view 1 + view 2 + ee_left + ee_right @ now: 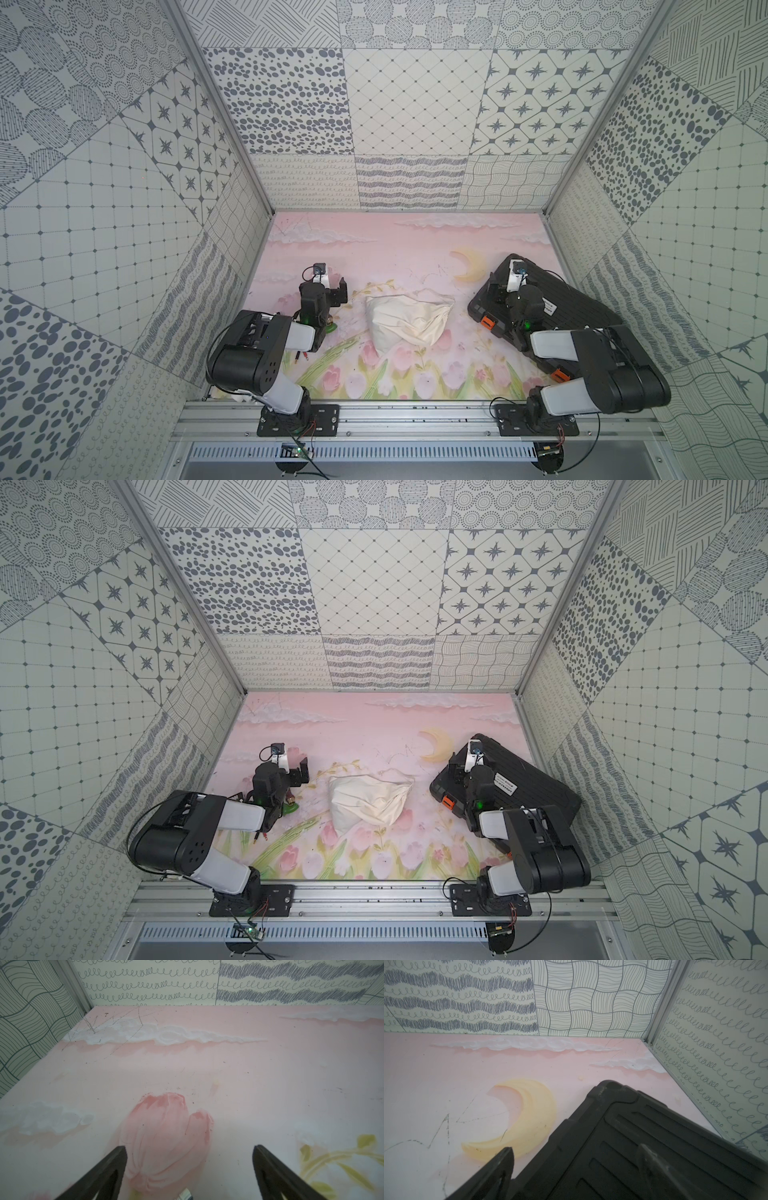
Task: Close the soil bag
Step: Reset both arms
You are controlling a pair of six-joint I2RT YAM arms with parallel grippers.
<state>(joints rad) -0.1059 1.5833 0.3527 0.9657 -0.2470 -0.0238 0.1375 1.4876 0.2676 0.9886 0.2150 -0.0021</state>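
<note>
The soil bag [405, 322] lies slumped mid-table, puckered mouth toward the right edge with its thin cord [436, 293] looping off. Closing it well likely means one arm pinning the hem while the other draws the cord straight away. The left jaws and right jaws stand wide open and empty, neither touching it, the right above the black ribbed hard case [577, 299]. The pink table [374, 249], painted with clouds and tulips, sits inside patterned walls.

We've got a black ribbed case [582, 305] with orange latches [487, 323] lying flat on the right of the pink table [374, 257], one corner just beside the printed moon [467, 266]. Patterned walls [415, 104] all round.
</note>
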